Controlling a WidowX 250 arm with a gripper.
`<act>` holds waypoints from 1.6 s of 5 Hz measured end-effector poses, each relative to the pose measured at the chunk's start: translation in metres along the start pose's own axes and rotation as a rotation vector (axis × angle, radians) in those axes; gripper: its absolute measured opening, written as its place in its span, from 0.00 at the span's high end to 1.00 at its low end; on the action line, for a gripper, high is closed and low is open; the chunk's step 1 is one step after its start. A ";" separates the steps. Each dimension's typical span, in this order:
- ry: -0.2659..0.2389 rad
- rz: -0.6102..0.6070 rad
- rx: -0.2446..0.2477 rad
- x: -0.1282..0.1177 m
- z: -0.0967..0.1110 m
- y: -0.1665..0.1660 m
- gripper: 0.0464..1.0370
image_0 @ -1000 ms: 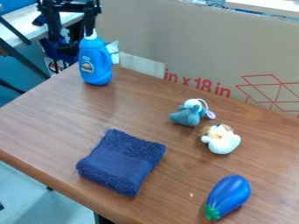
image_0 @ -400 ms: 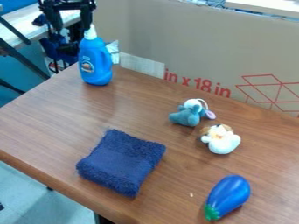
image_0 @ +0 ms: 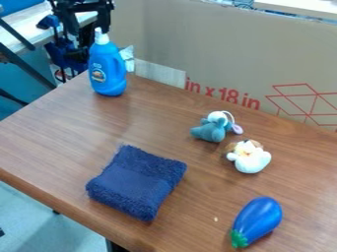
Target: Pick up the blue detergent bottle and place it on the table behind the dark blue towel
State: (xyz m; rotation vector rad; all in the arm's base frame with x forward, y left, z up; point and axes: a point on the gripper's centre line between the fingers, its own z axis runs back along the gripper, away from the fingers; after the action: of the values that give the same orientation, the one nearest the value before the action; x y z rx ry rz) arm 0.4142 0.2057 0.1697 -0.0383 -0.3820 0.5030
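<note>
At the upper left, the black gripper hangs open above the table's far corner, its two fingers spread apart with nothing held. Just below its right finger stands an upright blue bottle with a white cap. A folded dark blue towel lies at the table's centre left. Toward the right are a grey-blue plush toy and a white plush toy with brown parts, close to each other. A blue toy eggplant with a green stem lies at the lower right.
The brown wooden table has its front edge running from the left down to the bottom. A tall cardboard panel with red print stands along the back edge. Another table is behind at the upper left.
The gripper has shifted slightly, first left and then back right and a little up, so more of the bottle's white cap shows. The objects on the table have stayed put.
</note>
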 end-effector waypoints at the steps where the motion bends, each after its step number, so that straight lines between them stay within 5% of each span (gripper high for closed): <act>1: 0.019 -0.007 -0.003 0.010 -0.012 -0.001 0.04; 4: 0.064 0.009 -0.008 0.021 -0.039 -0.010 0.07; 5: 0.065 0.022 -0.014 0.021 -0.039 -0.014 0.35; 6: 0.056 0.028 -0.024 0.021 -0.040 -0.015 0.53; 8: 0.050 0.038 -0.045 0.014 -0.037 -0.017 0.53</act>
State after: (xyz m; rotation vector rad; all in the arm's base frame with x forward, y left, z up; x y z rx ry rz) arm 0.4465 0.1997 0.1420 -0.1019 -0.3442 0.5296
